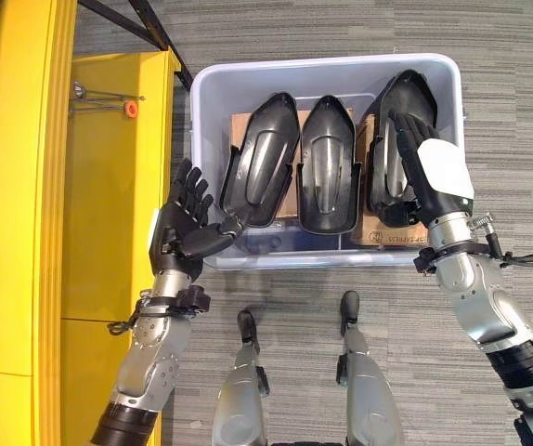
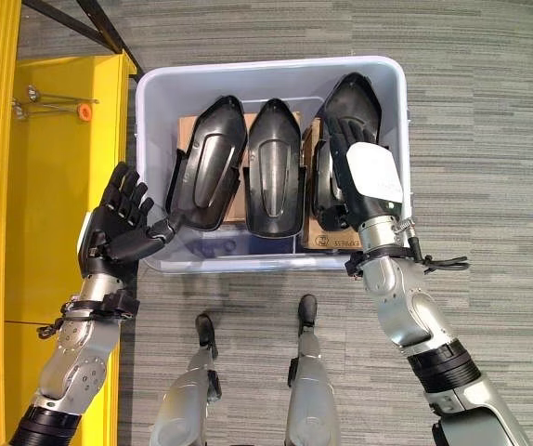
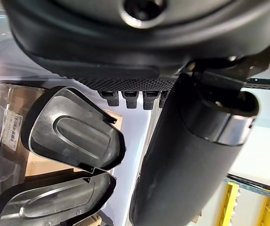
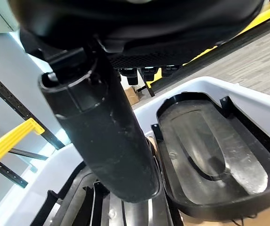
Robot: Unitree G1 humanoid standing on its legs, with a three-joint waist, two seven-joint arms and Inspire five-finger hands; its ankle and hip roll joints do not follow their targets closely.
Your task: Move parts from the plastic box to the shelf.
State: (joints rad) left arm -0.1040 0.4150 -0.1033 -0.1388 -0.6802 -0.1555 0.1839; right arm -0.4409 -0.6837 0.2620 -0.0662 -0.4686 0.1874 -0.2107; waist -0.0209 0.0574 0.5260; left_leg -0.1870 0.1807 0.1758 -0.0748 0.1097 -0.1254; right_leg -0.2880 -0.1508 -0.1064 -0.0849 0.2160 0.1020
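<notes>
Plastic box (image 1: 452, 70) on the carpet, three black parts inside, standing side by side: left part (image 1: 262, 158), middle part (image 1: 328, 163), right part (image 1: 396, 121). Cardboard boxes (image 1: 389, 234) sit behind them; one carries a white label, print too small to read. Yellow shelf (image 1: 109, 186) left of the box, one orange-tipped hook (image 1: 129, 109) on it. Left hand (image 1: 185, 228) at the box's near-left corner, fingers spread, thumb clear of the left part. Right hand (image 1: 424, 163) lies flat over the right part, fingers straight.
</notes>
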